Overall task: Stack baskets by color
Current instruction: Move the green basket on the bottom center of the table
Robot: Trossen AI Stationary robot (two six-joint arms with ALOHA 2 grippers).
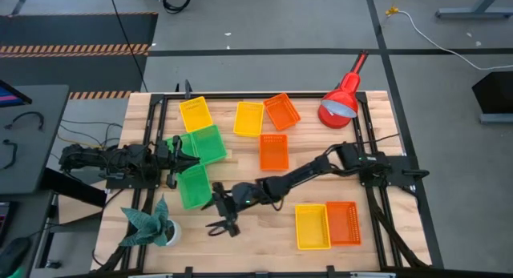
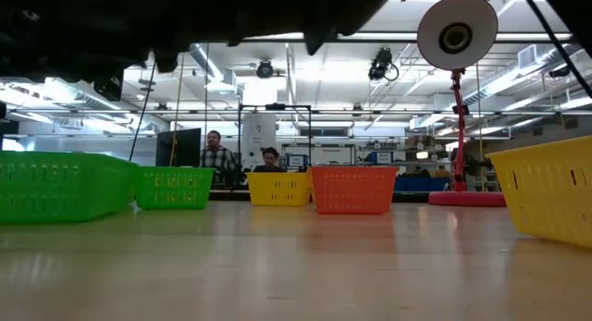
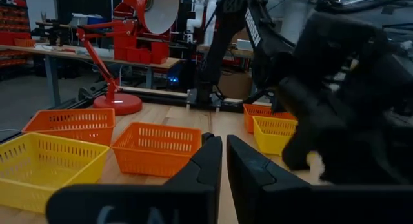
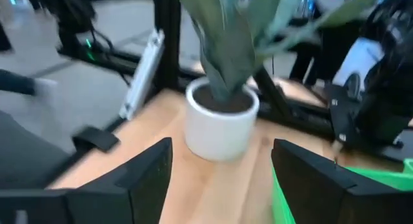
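Between both grippers, green baskets: one green basket [image 1: 193, 186] just beside the right gripper, on the left-arm side; second green basket [image 1: 208, 143] just past the left gripper's tips, touching the first at a corner; third green basket partly under the left gripper
Yellow baskets: one [image 1: 195, 113] beyond the left gripper, near the table's far edge; one [image 1: 248, 118] further toward the lamp; one [image 1: 312, 227] well away from the right gripper, back along its arm's side
Orange baskets: one [image 1: 281, 110] touching the far yellow one; one [image 1: 273, 151] mid-table above the right arm; one [image 1: 343, 223] side by side with the near yellow basket
Stacking: no basket sits inside another
Left gripper [image 1: 178, 158]: fingers [image 3: 203, 166] nearly together, narrow slit, holding nothing, at the three green baskets
Right gripper [image 1: 224, 222]: jaws wide apart, empty, over bare wood next to the lower green basket
Plant [image 1: 151, 223]: white pot [image 4: 221, 121] straight ahead of the right gripper
Lamp [image 1: 342, 98]: red, far corner, well apart from both grippers
Table [image 1: 264, 246]: light wood
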